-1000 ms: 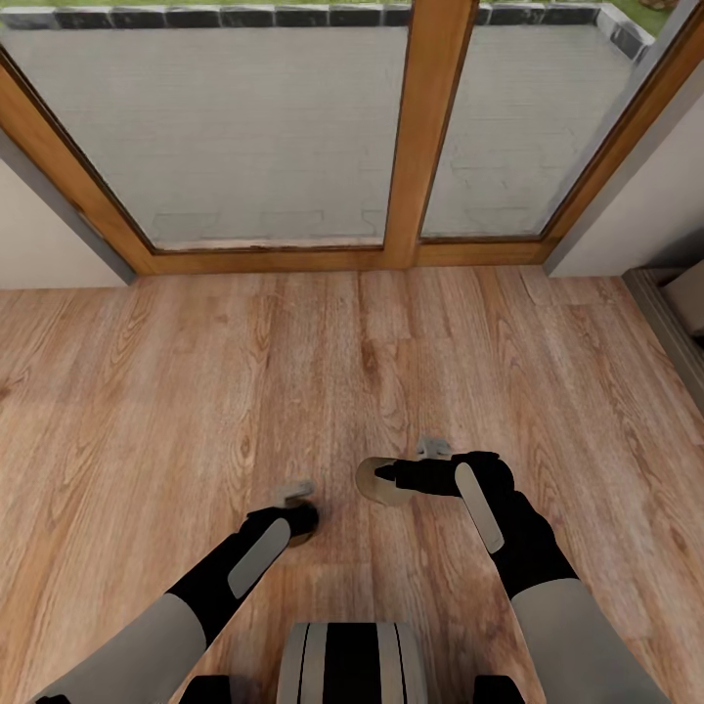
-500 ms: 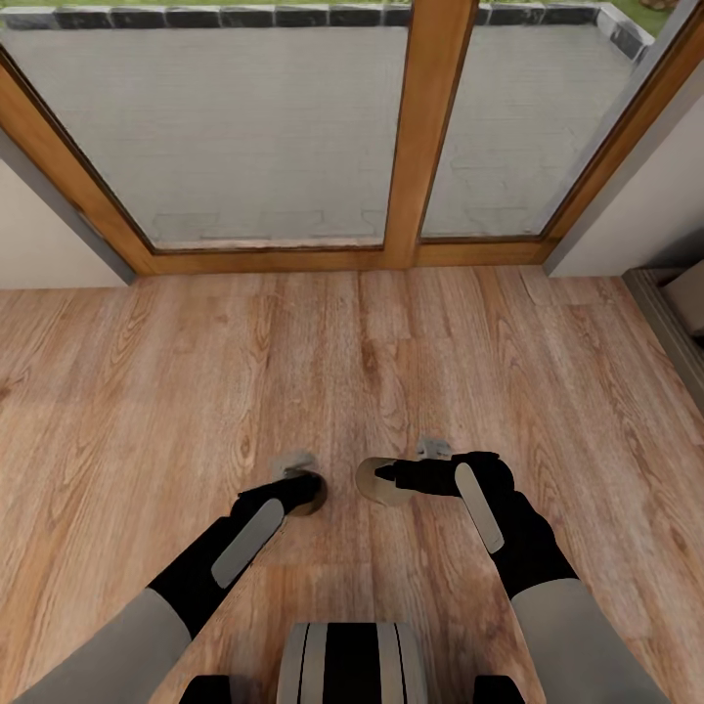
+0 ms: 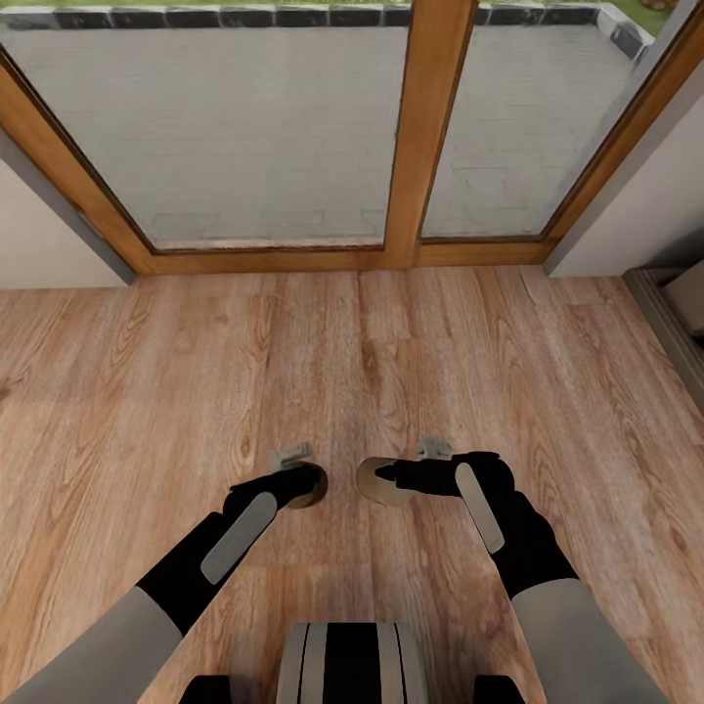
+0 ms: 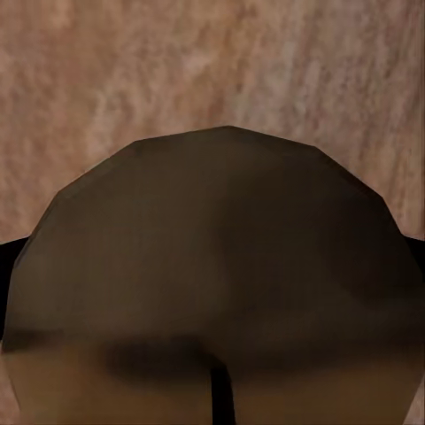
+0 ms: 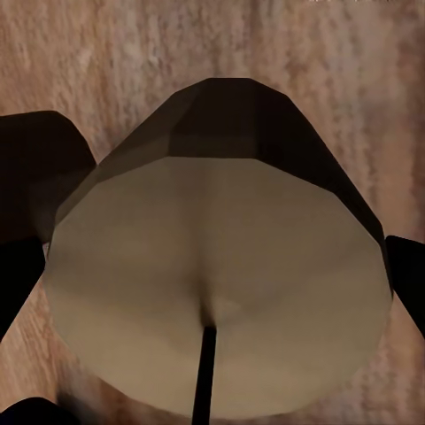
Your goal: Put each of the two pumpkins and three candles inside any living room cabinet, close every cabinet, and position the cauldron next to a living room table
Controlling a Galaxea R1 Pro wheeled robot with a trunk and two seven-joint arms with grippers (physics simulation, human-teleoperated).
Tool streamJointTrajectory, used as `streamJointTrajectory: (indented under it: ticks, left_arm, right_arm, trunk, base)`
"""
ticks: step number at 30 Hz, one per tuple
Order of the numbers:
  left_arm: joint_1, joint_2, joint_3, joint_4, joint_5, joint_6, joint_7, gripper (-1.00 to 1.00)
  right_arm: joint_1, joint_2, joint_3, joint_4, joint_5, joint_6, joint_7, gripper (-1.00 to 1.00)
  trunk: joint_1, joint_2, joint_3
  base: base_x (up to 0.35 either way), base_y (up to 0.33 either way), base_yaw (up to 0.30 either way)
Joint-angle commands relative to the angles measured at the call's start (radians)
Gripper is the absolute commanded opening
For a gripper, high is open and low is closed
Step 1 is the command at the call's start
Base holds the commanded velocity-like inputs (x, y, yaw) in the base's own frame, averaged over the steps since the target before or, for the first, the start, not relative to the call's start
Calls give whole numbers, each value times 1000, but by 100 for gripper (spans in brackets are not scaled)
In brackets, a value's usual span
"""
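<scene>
a candle (image 5: 217, 292) sits clamped in the right gripper (image 3: 383, 477), its pale wicked end facing the wrist camera, and a second candle (image 4: 217, 266) is held in the left gripper (image 3: 305, 481); each pincer is closed only as far as the candle's width allows. both are carried low over the wooden floor (image 3: 196, 372), well short of the glass door (image 3: 293, 127) ahead, likely to ferry two at once towards a cabinet.
</scene>
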Motion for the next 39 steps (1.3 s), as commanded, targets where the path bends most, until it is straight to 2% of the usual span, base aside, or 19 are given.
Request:
streamJointTrajectory:
  ticks: [1, 6, 11, 13, 16, 18, 39]
  left_arm:
    - [0, 0, 2, 0, 0, 1, 0, -100]
    - [0, 0, 34, 0, 14, 1, 0, -100]
    - [0, 6, 40, 0, 18, 1, 0, -100]
    - [0, 12, 44, 0, 47, 1, 0, -100]
    - [0, 22, 57, 1, 108, 1, 0, -100]
    - [0, 35, 63, 1, 129, 1, 0, -100]
    - [-1, 38, 66, 1, 137, 2, 0, -100]
  right_arm:
    - [0, 0, 0, 0, -1, 0, 0, -100]
    - [0, 0, 0, 0, -1, 0, 0, -100]
    - [0, -1, 0, -1, 0, 0, 2, -100]
    - [0, -1, 0, -2, 0, 1, 3, -100]
    - [0, -1, 0, -3, 0, 1, 3, -100]
    - [0, -2, 0, -4, 0, 2, 3, -100]
    - [0, -3, 0, -5, 2, 0, 1, -100]
  trunk:
    - [0, 0, 0]
    - [0, 0, 0]
    - [0, 0, 0]
    - [0, 0, 0]
    - [0, 0, 0]
    - [-1, 0, 8]
    - [-10, 5, 89]
  base:
    - [0, 0, 0]
    - [0, 0, 0]
    - [0, 0, 0]
    - [0, 0, 0]
    - [0, 0, 0]
    - [0, 0, 0]
    - [0, 0, 0]
